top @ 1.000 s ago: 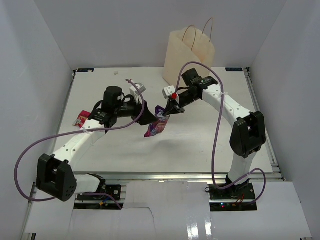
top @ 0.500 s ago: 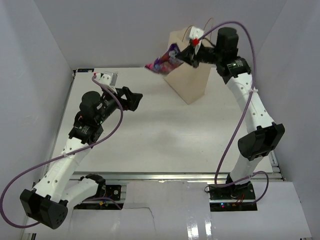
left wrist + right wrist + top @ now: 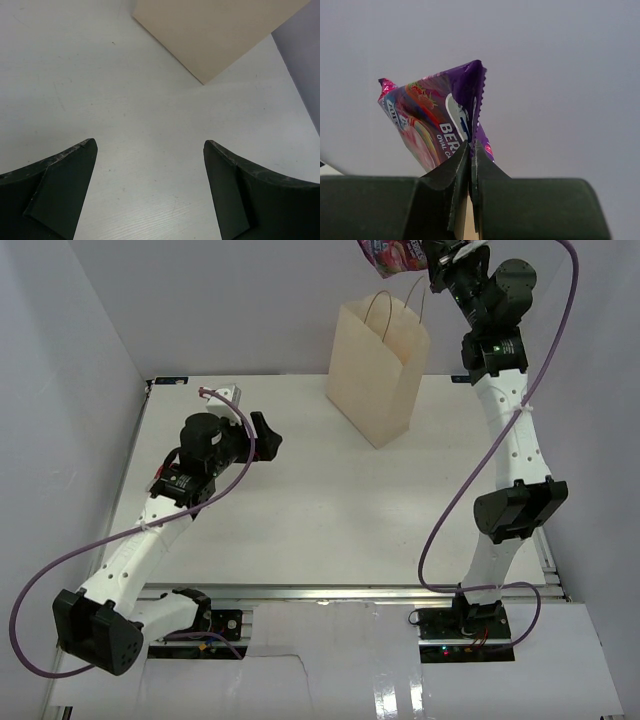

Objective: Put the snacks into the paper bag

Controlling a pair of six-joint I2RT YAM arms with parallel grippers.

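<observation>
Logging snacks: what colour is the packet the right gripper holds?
Purple-magenta packet; clearest in right wrist view.

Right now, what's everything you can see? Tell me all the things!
Paper bag: one, cream-beige, standing at the table's far side.
Snack packets: two, one red, mostly hidden behind the left arm, and one purple-magenta, held up high by the bag.
Table: one, white, under everything.
Arms: two, white and black, bolted at the near edge.
Cables: two, purple, looping along the arms.
Left hand: one, black, open and empty over the table.
Right hand: one, black, shut on a snack packet.
</observation>
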